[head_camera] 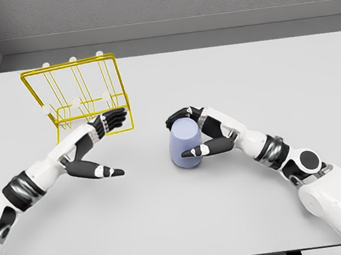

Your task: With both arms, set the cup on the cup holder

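A pale blue cup point(183, 143) stands upside down on the white table point(213, 72), near its middle. My right hand point(191, 132) wraps around the cup from the right, fingers behind its top and thumb across its front. A yellow wire cup holder point(78, 96) with white-tipped pegs stands tilted at the back left. My left hand point(105, 143) is open just in front of the holder's lower right corner, fingers spread toward the cup, thumb pointing right, a short gap left of the cup.
Grey walls rise behind the table's far edge. The table's front edge runs along the bottom of the view.
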Robot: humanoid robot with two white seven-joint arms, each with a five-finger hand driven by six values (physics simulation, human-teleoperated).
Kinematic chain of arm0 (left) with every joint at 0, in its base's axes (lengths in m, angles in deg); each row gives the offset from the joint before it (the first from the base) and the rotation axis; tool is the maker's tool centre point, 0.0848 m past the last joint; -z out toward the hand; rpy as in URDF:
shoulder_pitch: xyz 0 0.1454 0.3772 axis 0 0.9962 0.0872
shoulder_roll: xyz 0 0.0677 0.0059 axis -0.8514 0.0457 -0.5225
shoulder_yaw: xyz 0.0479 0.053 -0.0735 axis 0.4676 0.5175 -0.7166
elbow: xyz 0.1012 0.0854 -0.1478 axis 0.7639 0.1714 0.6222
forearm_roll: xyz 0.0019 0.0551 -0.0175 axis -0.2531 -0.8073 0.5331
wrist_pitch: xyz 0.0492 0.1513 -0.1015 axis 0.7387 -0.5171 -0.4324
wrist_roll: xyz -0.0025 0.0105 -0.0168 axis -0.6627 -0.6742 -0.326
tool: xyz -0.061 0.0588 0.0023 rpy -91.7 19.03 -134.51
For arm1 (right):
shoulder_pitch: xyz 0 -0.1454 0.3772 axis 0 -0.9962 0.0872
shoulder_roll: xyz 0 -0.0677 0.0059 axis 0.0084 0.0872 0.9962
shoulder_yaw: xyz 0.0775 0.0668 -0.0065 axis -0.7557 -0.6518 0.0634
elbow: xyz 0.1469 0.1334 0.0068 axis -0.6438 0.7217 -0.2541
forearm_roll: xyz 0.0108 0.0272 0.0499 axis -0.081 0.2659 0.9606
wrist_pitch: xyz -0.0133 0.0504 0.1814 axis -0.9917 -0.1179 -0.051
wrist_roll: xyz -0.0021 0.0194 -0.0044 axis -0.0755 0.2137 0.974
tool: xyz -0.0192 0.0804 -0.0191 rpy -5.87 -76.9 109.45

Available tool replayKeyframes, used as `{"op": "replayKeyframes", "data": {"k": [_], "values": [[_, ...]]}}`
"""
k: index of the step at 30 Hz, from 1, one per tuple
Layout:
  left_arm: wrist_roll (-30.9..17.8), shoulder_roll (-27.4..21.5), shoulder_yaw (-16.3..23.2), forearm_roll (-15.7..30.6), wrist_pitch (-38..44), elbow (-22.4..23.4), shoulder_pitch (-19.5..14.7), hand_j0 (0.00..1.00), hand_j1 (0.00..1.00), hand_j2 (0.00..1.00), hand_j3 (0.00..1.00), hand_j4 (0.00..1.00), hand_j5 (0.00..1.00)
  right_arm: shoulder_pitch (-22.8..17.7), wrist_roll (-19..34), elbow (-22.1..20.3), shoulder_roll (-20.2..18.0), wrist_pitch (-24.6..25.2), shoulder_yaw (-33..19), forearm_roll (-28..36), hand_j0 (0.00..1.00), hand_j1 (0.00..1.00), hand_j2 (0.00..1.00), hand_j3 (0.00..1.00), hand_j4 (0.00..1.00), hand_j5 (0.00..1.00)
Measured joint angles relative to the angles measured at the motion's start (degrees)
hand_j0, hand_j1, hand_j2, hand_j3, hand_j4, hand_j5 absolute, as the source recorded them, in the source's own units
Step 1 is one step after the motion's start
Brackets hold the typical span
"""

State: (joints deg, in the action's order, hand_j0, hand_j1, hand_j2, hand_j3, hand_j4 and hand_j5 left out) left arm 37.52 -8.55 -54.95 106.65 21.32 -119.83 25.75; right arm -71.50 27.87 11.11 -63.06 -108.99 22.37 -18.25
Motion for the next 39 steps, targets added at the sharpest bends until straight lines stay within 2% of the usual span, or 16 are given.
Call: {"op": "replayKeyframes", "data": {"k": [1,3,7,16,20,24,26,28,31,35,37,39], "values": [[-0.01,-0.02,-0.04,0.03,0.01,-0.07,0.09,1.0,1.0,1.0,1.0,1.0,1.0,0.0,0.0,0.02,0.01,-0.02,-0.04,-0.73,0.95,0.95,0.95,0.95,0.95,0.95],[-0.02,-0.02,0.03,0.1,0.0,-0.16,0.0,1.0,1.0,1.0,1.0,1.0,1.0,0.0,0.0,0.04,0.02,-0.04,-0.14,-1.75,0.98,0.98,0.98,0.98,0.98,0.98],[-0.07,0.05,0.34,0.12,-0.02,-0.27,1.49,1.0,1.0,1.0,1.0,1.0,1.0,0.09,0.0,0.06,0.02,-0.07,-0.29,-2.7,1.0,1.0,1.0,1.0,1.0,1.0],[-0.03,1.47,0.42,-0.16,0.02,-0.37,1.58,1.0,1.0,1.0,1.0,1.0,1.0,0.62,0.0,0.0,-1.94,-0.57,-0.69,-3.15,1.0,1.0,1.0,1.0,1.0,1.0],[0.06,3.88,1.04,-0.26,-1.05,-0.17,1.58,1.0,1.0,1.0,1.0,1.0,1.0,0.7,0.0,-0.15,-5.71,-0.84,-1.1,-3.15,1.0,1.0,1.0,1.0,1.0,1.0],[0.25,5.51,2.52,-0.4,-5.93,1.33,1.58,1.0,1.0,1.0,1.0,1.0,1.0,0.62,0.0,-0.29,-8.69,-1.06,-3.91,-3.19,1.0,1.0,1.0,1.0,1.0,1.0],[0.29,7.29,2.78,-2.0,-6.94,2.61,1.41,1.0,1.0,1.0,1.0,1.0,1.0,0.7,0.0,-0.29,-10.73,-1.15,-5.21,-3.17,1.0,1.0,1.0,1.0,1.0,1.0],[0.31,8.86,2.95,-3.21,-7.42,3.82,1.14,1.0,1.0,1.0,1.0,1.0,1.0,4.22,-0.01,-0.21,-12.7,-1.69,-5.94,-3.09,1.0,1.0,1.0,1.0,1.0,1.0],[0.32,11.0,3.06,-4.21,-7.64,5.79,0.88,1.0,1.0,1.0,1.0,1.0,1.0,4.13,0.0,0.95,-16.21,-8.17,-6.16,-2.9,1.0,1.0,1.0,1.0,1.0,1.0],[0.29,14.27,3.11,-4.77,-7.67,9.33,-0.53,1.0,1.0,1.0,1.0,1.0,1.0,5.53,0.0,2.74,-20.1,-11.71,-6.24,-3.1,1.0,1.0,1.0,1.0,1.0,1.0],[0.27,15.56,3.13,-4.9,-7.67,10.61,-0.53,1.0,1.0,1.0,1.0,1.0,1.0,9.05,0.0,3.14,-22.68,-12.29,-6.45,-6.61,1.0,1.0,1.0,1.0,1.0,1.0],[0.23,16.39,3.27,-4.95,-7.64,11.28,-0.53,1.0,1.0,1.0,1.0,1.0,1.0,9.14,-0.48,3.37,-24.22,-12.66,-7.47,-17.61,1.0,1.0,1.0,1.0,1.0,1.0]]}}
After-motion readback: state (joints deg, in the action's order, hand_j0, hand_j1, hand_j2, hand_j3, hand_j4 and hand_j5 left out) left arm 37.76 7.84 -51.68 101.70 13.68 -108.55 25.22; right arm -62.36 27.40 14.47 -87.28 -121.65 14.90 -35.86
